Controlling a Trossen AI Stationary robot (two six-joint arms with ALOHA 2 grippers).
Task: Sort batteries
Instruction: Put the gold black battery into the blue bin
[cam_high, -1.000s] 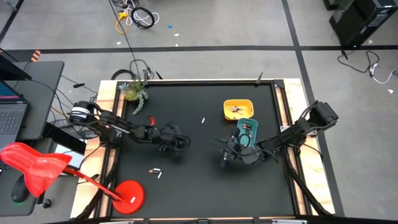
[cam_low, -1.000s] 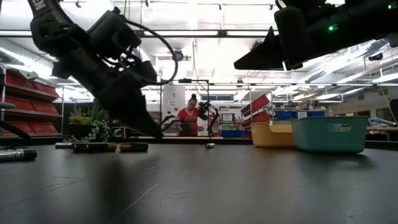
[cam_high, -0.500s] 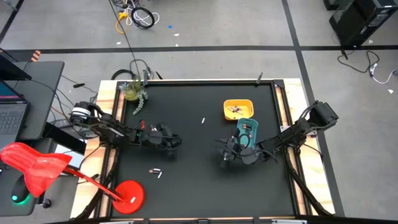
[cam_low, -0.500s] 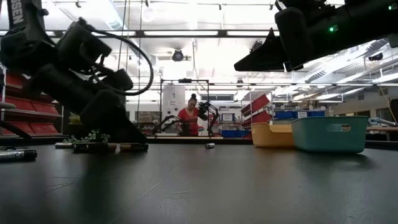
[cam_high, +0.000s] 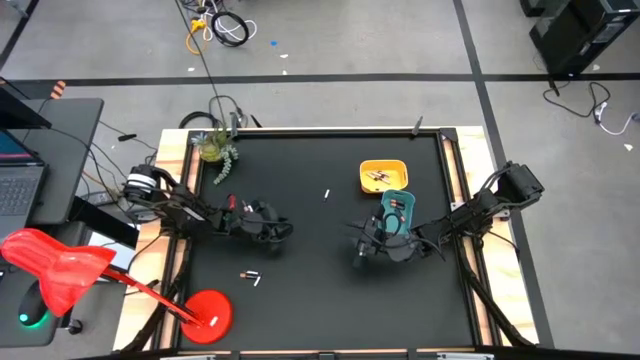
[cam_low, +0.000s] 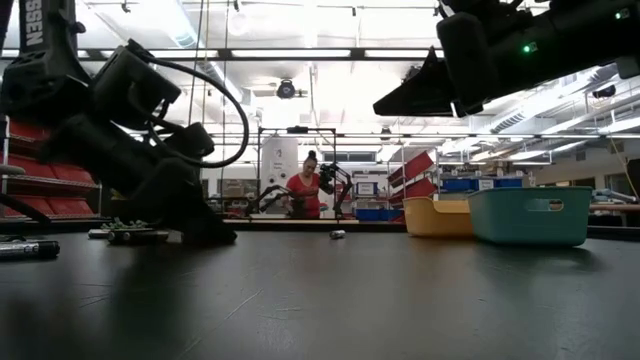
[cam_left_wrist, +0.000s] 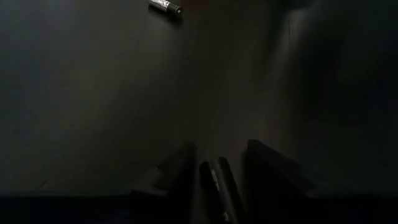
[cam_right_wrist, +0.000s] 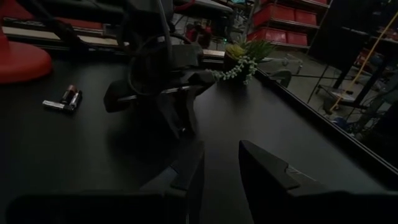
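My left gripper (cam_left_wrist: 219, 149) is open and low over the black table at mid left (cam_high: 278, 230). A thin dark battery (cam_left_wrist: 217, 182) lies on the table between its fingers, with a gap on each side. Another dark battery (cam_left_wrist: 165, 6) lies farther off. Three batteries (cam_high: 249, 276) lie near the front left, and a pale one (cam_high: 326, 193) lies at mid table. My right gripper (cam_right_wrist: 221, 158) hangs open and empty above the table (cam_high: 360, 250), beside the teal tray (cam_high: 386, 200). The yellow tray (cam_high: 366, 168) behind it holds several batteries.
A small potted plant (cam_high: 215, 148) stands at the table's far left corner. A red lamp base (cam_high: 205, 310) sits at the near left corner. Wooden rails (cam_high: 452, 160) edge the table. A person (cam_low: 303, 190) is in the room far behind.
My left gripper has come down from well above the table to just over its surface and has drawn a little toward the table's left edge. In the low view its tip now hides a dark battery that showed before. My right arm has kept still.
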